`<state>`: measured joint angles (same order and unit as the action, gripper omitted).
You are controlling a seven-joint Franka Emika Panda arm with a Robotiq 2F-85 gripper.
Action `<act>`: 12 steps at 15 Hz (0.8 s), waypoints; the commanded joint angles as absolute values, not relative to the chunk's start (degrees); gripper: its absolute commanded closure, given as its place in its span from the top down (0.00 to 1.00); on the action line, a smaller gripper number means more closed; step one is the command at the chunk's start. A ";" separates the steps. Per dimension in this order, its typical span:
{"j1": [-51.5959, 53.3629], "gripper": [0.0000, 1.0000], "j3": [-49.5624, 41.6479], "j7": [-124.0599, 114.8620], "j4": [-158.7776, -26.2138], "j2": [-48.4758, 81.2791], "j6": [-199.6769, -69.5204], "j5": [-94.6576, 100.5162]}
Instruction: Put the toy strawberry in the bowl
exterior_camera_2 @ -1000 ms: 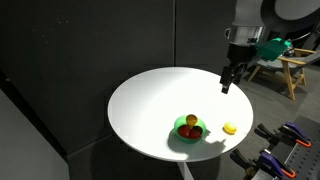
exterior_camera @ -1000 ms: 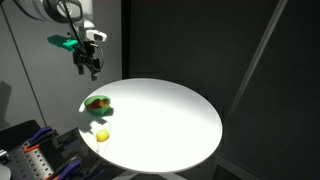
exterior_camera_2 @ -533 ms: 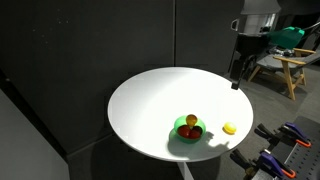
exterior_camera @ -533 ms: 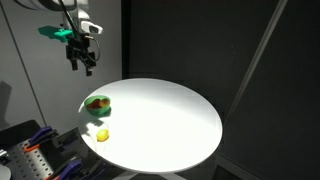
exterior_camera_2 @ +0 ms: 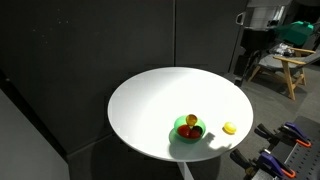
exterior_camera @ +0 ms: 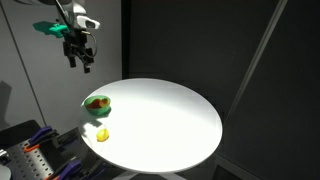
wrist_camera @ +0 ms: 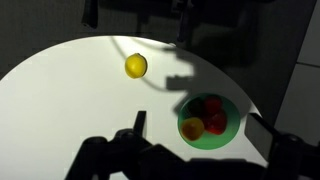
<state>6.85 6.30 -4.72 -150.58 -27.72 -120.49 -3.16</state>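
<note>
The green bowl (wrist_camera: 226, 138) sits near the table's edge and shows in both exterior views (exterior_camera: 97, 105) (exterior_camera_2: 188, 130). The red toy strawberry (wrist_camera: 215, 123) lies inside it, beside another red piece and an orange-yellow piece (wrist_camera: 192, 128). My gripper (wrist_camera: 198, 122) is open and empty, its fingers wide apart, high above the table. It hangs well above the bowl in an exterior view (exterior_camera: 82, 62) and off beyond the table's edge in an exterior view (exterior_camera_2: 247, 62).
A pale yellow toy fruit (wrist_camera: 136, 66) lies on the round white table (exterior_camera_2: 150, 100) next to the bowl, also seen in both exterior views (exterior_camera: 101, 135) (exterior_camera_2: 230, 128). Dark panels stand behind the table. Tool racks sit by the table's edge (exterior_camera: 40, 155).
My gripper has risen and drawn back from the table, staying open and empty. The bowl and fruits have not moved.
</note>
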 commanded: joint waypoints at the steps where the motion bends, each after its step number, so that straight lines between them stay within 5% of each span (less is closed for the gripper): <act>1: 6.73 1.00 6.47 -4.99 -150.64 -27.89 -120.39 -3.22; 12: 6.74 1.00 6.60 -5.38 -151.14 -28.40 -120.39 -3.22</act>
<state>6.85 6.48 -5.43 -151.21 -28.39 -120.50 -3.16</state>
